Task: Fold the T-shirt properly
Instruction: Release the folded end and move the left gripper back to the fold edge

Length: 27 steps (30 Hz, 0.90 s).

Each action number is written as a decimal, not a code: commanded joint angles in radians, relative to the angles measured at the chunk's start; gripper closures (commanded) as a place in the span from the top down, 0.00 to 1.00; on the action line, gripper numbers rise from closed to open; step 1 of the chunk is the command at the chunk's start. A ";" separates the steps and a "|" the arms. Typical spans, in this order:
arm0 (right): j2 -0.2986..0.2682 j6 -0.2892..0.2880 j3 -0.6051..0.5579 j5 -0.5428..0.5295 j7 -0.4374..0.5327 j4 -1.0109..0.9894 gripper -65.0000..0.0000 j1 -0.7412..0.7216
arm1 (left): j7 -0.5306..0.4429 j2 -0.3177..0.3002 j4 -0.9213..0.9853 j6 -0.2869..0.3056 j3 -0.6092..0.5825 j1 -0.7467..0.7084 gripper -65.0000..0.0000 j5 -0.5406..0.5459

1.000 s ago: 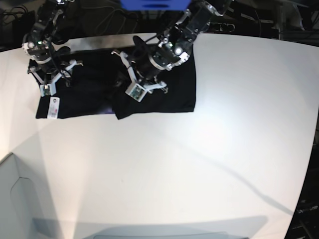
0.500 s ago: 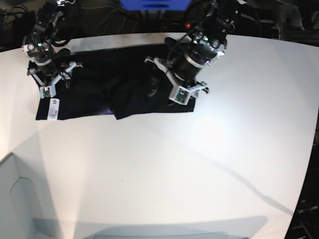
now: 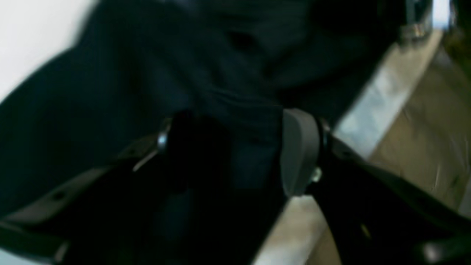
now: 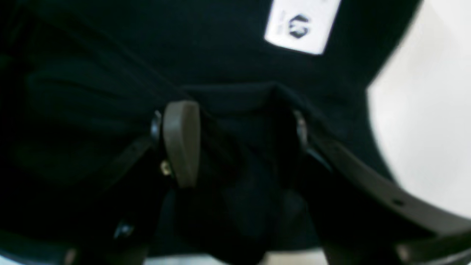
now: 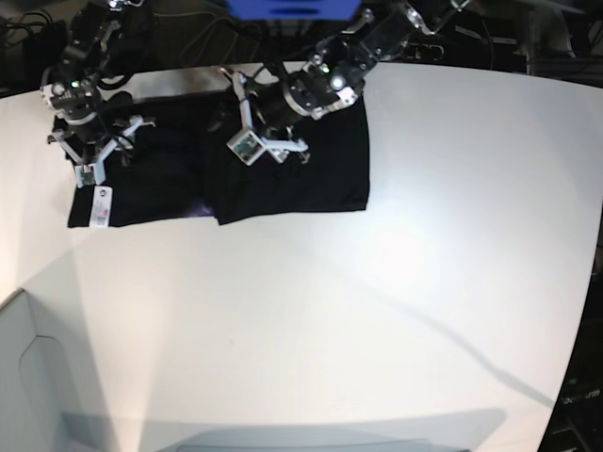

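Brightly lit white table [image 5: 396, 311], dark surroundings.

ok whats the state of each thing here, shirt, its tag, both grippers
T-shirt: flat on the table at its far edge, partly folded, wrinkled.
white tag: showing on the shirt's corner, away from the table edge.
left gripper: open, jaws apart over a ridge of black cloth.
right gripper: open, jaws apart, black cloth between them.
table: white, bearing the shirt.
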State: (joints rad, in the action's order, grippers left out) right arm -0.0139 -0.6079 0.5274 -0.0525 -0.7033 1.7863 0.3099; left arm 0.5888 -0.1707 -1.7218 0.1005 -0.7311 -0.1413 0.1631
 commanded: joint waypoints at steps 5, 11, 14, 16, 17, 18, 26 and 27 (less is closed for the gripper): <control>-0.008 0.001 0.013 -0.007 0.023 0.119 0.57 -0.002 | -0.023 0.003 -0.017 0.003 -0.060 0.025 0.55 0.008; -0.013 0.001 0.086 -0.013 0.021 0.131 0.63 -0.025 | -0.028 -0.076 -0.162 0.003 0.052 -0.034 0.55 0.010; -0.016 0.001 0.107 -0.011 0.021 0.094 0.64 -0.050 | -0.028 -0.092 -0.234 0.005 0.184 -0.103 0.55 0.010; -0.030 0.001 0.107 -0.008 0.021 0.060 0.64 -0.067 | -0.026 -0.092 -0.248 0.006 0.287 -0.142 0.55 0.010; -0.039 0.001 0.104 -0.010 0.020 0.043 0.64 -0.073 | -0.028 -0.092 -0.243 0.006 0.339 -0.156 0.55 0.010; -0.050 0.001 0.099 -0.011 0.021 0.025 0.64 -0.074 | -0.025 -0.088 -0.243 0.008 0.390 -0.168 0.55 0.010; -0.094 0.001 0.098 -0.011 0.023 -0.148 0.64 -0.125 | -0.028 -0.086 -0.113 0.008 0.569 -0.200 0.55 0.010; -0.096 0.001 0.098 -0.013 0.023 -0.165 0.64 -0.125 | -0.028 -0.086 -0.090 0.008 0.577 -0.199 0.55 0.010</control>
State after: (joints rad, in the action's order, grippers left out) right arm -0.0967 -0.6060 0.6216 -0.0757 -0.6724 1.6077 0.1902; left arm 0.5804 -0.2546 -1.7939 0.1078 -0.1562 -0.3439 0.1688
